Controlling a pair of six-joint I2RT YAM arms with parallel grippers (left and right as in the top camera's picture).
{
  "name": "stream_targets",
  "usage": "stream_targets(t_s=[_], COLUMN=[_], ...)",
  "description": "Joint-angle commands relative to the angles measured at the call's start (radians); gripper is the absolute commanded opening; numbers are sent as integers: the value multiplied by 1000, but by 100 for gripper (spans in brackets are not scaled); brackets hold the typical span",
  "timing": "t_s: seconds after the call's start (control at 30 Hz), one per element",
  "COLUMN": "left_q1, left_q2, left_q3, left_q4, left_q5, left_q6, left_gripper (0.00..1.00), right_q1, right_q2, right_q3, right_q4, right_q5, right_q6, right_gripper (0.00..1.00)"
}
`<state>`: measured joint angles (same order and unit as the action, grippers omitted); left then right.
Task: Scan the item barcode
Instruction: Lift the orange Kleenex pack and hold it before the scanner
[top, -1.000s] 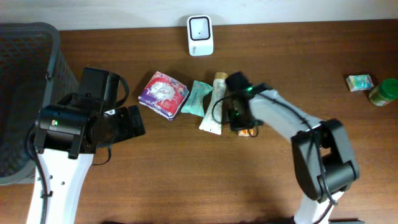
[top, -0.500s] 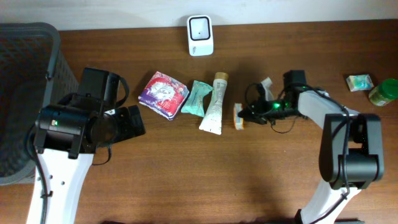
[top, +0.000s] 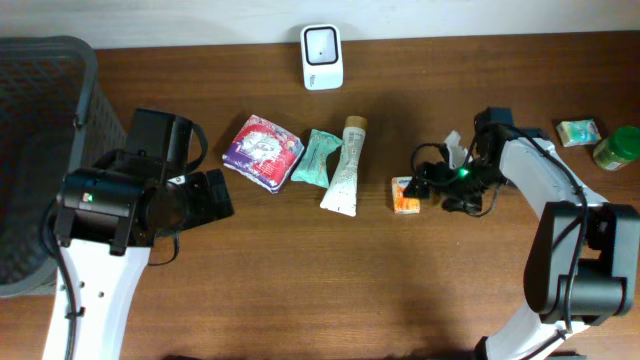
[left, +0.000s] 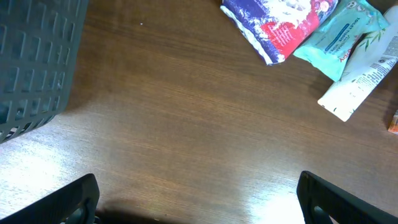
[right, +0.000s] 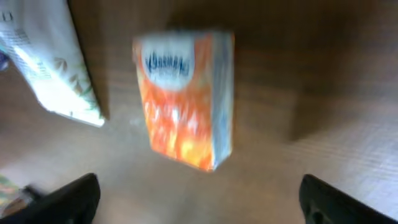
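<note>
A dark mesh basket (top: 40, 150) is set at the left edge of the counter (top: 300, 290). A purple packet (top: 262, 151), a teal pack (top: 320, 157) and a white tube (top: 346, 165) are laid side by side towards the back edge. A small pale packet (top: 578, 131) and a green jar (top: 616, 148) are placed at the right edge.

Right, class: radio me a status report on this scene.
Left pincer open, empty. Right pincer open, facing orange packet, loose on table. White tube alongside.

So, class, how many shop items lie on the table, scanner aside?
6: purple packet, teal pack, white tube and orange box in the middle; small packet and green jar far right. More could be hidden from view.
</note>
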<state>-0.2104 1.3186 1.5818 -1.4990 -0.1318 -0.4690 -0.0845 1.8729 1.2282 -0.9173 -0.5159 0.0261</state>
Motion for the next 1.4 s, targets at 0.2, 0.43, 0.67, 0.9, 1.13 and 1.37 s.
stream_targets(t_s=[0.2,0.43,0.67,0.9,1.13,1.37], left_q1=[-3,-3,-3,-3,-3,-3], left_q2=[-4,-4,-4,-4,-4,-4], left_q3=[3,3,3,3,3,3], left_q4=[3,3,3,3,3,3], left_q5=[-7,-7,-8,-8,-7,-8], left_q6=[-9,-9,-10,-9,-10,-10], left_gripper=[99,99,99,99,99,99], right_q1=[-4,58,60,103,45,79], right_q2=[-20,8,71,97,65,65], right_q3=[14,-16,-55,-61,66,69], right_q4=[80,168,185,208,313,658], right_q5=[23,40,30,-123,-1001,-1036], right_q6=[0,58,61,109,-82,163], right_gripper=[79,46,45,4,4,4])
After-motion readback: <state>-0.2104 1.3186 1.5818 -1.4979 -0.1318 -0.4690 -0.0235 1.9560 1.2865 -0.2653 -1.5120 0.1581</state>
